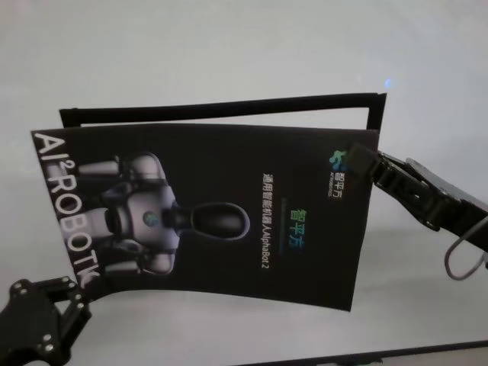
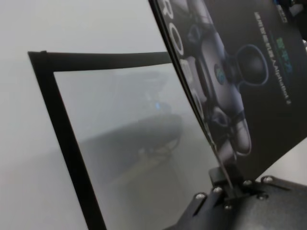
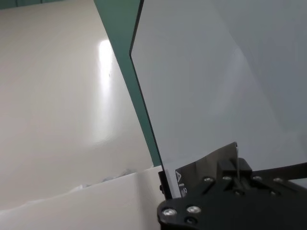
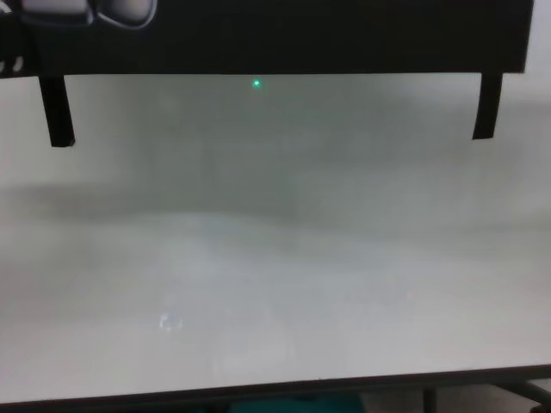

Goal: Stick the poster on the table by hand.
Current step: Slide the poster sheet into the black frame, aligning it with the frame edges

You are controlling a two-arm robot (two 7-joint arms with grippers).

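Observation:
The poster is a black glossy sheet with white lettering and a grey-white robot image, held curved above the white table. My left gripper is shut on its near left corner; the left wrist view shows the fingers clamped on the poster's edge. My right gripper is shut on the far right corner, also in the right wrist view on the black corner. In the chest view the poster fills the top.
Narrow black tape strips form a frame outline on the table beyond and under the poster, also seen in the left wrist view and chest view. The table's dark front edge runs along the bottom.

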